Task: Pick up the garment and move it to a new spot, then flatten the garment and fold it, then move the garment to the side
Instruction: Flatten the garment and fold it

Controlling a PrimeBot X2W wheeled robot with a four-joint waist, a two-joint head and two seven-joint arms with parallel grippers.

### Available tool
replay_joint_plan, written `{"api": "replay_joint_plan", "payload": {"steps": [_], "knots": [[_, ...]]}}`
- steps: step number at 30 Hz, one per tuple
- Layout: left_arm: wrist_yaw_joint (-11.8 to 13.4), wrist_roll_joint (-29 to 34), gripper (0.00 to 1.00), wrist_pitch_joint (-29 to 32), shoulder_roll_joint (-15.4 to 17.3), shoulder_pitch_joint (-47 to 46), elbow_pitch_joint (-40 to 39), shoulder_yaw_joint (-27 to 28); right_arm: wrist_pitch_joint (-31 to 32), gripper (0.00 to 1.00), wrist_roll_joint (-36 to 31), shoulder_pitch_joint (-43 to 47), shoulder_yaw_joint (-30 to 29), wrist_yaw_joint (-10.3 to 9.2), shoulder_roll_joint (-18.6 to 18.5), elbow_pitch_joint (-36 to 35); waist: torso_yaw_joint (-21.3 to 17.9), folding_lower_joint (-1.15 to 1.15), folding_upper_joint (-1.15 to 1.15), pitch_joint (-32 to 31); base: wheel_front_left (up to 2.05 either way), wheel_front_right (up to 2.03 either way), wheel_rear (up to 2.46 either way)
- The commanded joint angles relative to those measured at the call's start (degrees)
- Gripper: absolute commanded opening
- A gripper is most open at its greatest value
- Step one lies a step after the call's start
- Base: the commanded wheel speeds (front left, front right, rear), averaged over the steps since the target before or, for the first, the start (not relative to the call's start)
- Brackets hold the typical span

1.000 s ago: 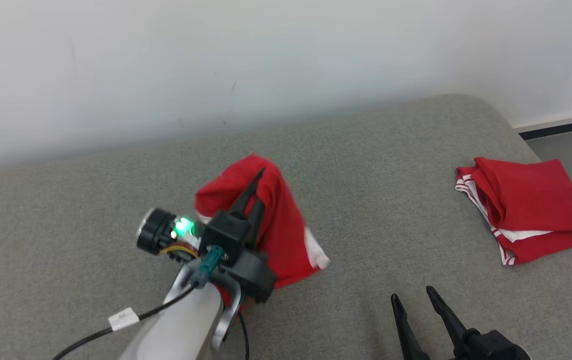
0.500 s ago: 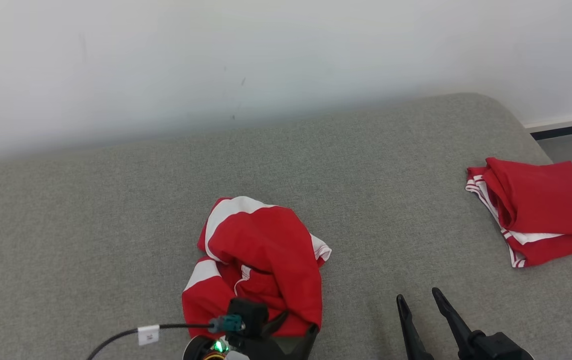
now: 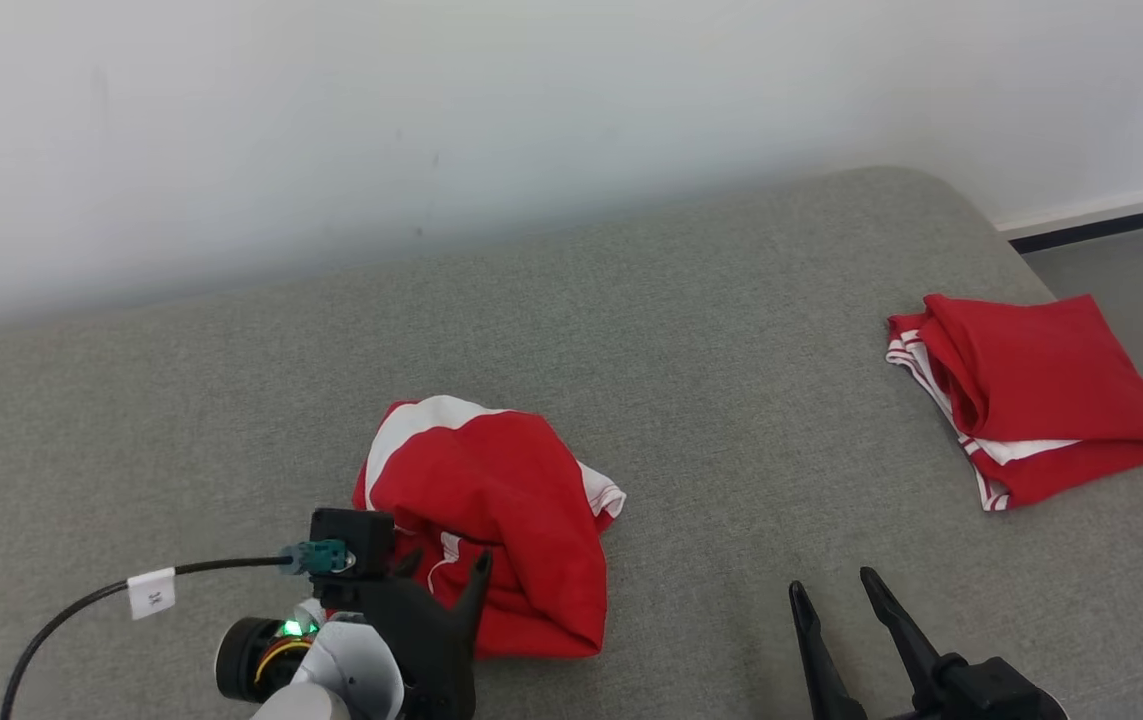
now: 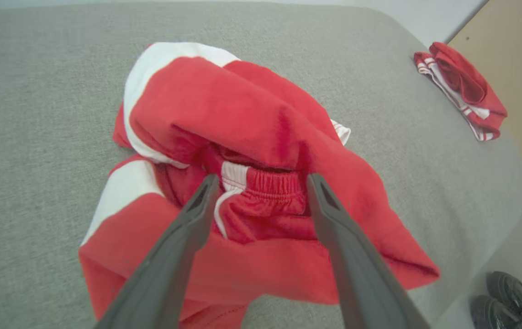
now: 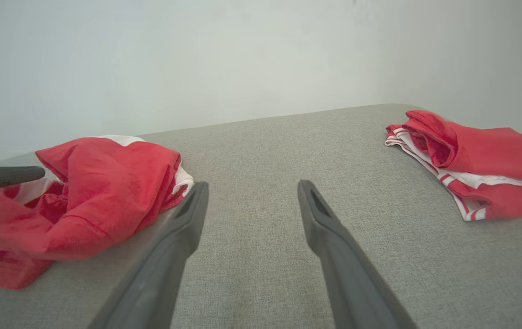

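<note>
Since one second earlier, the left pincer (image 3: 444, 565) has released the red-and-white garment (image 3: 491, 540), which was then bunched up around its closed fingers. The garment now lies crumpled on the grey padded surface (image 3: 731, 330), in the lower centre-left of the head view.

Left pincer: jaws spread wide, gripping nothing. In the left wrist view (image 4: 261, 180), both fingertips sit over the middle of the garment (image 4: 242, 105), on either side of a gathered elastic band. Contact with the cloth cannot be confirmed.

Right pincer (image 3: 831, 585): jaws apart and empty, at the lower right of the head view. In the right wrist view (image 5: 252, 185) it points over bare grey surface, with the garment (image 5: 92, 192) at centre left.

A second red garment (image 3: 1041, 390), folded, lies at the right edge of the head view, well apart from the first. A black cable with a white tag (image 3: 151, 592) runs across the lower left. A pair of dark shoes (image 4: 503, 297) shows in the lower right corner of the left wrist view.
</note>
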Motion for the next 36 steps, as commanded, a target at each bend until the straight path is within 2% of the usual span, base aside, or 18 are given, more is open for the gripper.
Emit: {"api": "replay_joint_plan", "payload": {"steps": [1, 5, 9, 20, 21, 22, 23, 31, 36], "knots": [[0.3, 1.6, 1.00, 1.0, 1.1, -1.2, 0.8, -0.9, 0.0, 1.00, 0.5, -0.2, 0.0, -0.16, -0.1, -0.1, -0.9, 0.00, 0.00, 0.6, 0.00, 0.00, 0.00], [0.6, 3.6, 1.00, 2.3, 1.2, -3.0, 2.9, -2.4, 0.0, 1.00, 0.6, -0.7, 0.0, -0.16, -0.1, -0.1, -1.5, 0.00, 0.00, 1.1, 0.00, 0.00, 0.00], [2.1, 6.2, 1.00, 4.4, 1.7, -5.4, 7.1, -4.2, 0.0, 1.00, 0.7, -1.1, 0.4, -0.16, 0.0, 0.0, -2.3, 0.00, 0.00, 1.5, 0.00, 0.00, 0.00], [-0.6, 3.7, 1.00, 6.7, -1.0, -9.0, 12.5, -5.3, 0.0, 1.00, 0.5, -1.5, 0.0, -0.16, 0.4, 0.0, -3.3, 0.00, 0.00, 2.0, 0.00, 0.00, 0.00], [-0.9, 3.5, 0.93, 6.9, -1.1, -9.1, 13.0, -5.5, 0.0, 1.00, 0.6, -1.5, 0.0, -0.16, 0.4, 0.0, -3.4, 0.00, 0.00, 1.9, 0.00, 0.00, 0.00], [-0.9, 3.7, 0.33, 6.5, -1.1, -9.4, 13.2, -5.4, 0.0, 1.00, 0.6, -1.5, 0.0, -0.16, 0.5, 0.1, -3.4, 0.00, 0.00, 1.9, 0.00, 0.00, 0.00], [-1.0, 3.9, 0.00, 5.6, -1.2, -10.0, 13.3, -5.3, 0.0, 1.00, 0.7, -1.5, 0.0, -0.16, 0.5, 0.0, -3.4, 0.00, 0.00, 1.9, 0.00, 0.00, 0.00], [-0.9, 7.5, 0.00, -6.6, -3.3, -16.0, 12.1, -4.3, 0.0, 1.00, 0.4, -1.3, 0.0, -0.16, 0.4, 0.2, -2.9, 0.00, 0.00, 1.1, 0.00, 0.00, 0.00], [-0.9, 13.2, 0.00, -15.4, -5.4, -24.4, 10.7, -6.5, 0.0, 1.00, 0.1, -1.2, 0.6, -0.16, 0.4, 0.5, -3.0, 0.00, 0.00, 0.1, 0.00, 0.00, 0.00]]}}
